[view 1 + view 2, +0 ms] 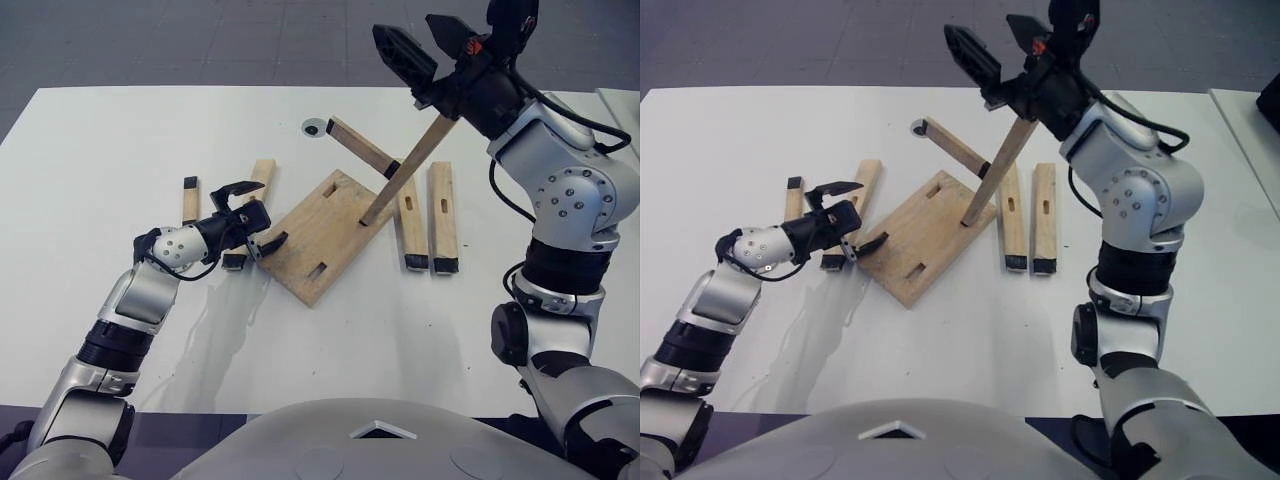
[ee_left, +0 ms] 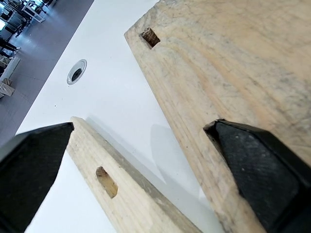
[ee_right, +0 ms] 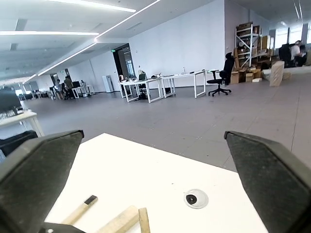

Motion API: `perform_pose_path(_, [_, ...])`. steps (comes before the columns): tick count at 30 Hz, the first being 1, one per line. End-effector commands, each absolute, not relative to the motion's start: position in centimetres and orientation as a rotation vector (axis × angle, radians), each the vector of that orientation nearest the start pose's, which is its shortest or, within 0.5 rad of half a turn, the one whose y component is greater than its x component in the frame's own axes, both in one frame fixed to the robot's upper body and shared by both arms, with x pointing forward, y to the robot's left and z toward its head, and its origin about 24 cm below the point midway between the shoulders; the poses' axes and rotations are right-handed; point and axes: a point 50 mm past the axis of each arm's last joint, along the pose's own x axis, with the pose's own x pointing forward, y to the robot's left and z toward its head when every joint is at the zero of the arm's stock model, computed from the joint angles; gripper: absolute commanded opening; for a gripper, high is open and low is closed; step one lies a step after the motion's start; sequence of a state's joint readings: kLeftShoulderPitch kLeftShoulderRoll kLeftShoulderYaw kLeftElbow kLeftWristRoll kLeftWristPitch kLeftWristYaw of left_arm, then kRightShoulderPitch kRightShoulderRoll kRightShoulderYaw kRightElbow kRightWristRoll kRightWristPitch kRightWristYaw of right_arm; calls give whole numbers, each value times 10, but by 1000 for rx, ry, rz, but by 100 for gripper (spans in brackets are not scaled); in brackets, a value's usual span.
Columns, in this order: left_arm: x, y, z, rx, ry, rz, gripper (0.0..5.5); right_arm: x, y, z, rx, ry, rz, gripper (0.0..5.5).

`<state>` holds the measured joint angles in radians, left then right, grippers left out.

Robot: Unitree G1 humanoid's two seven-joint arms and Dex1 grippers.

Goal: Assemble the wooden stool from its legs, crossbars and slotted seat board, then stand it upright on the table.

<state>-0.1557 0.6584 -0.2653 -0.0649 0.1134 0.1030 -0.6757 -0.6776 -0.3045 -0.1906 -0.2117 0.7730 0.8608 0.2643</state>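
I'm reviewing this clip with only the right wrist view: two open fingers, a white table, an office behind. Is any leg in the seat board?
Observer: One leg stands tilted with its lower end at a slot of the seat board. Its top end reaches the underside of the right gripper.
Operator: And the left arm?
Observer: The left gripper is open at the board's left corner, with one finger on the board's edge.
Operator: Any parts to the board's right?
Observer: Two slotted bars lie side by side on the table there.
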Motion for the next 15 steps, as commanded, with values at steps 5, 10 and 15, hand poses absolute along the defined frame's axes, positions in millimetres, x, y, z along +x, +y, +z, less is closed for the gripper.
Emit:
perform_pose_path(5, [249,186,27,710,471,-708,540,292,-188,301,388,-396,440,539])
perform_pose_path(10, [261,169,31,674,457,-563,540,272,-207,249,369,-269,206,539])
perform_pose_path(15, [264,146,41,598,470,-517,540,246,-207,168,184,36,53,539])
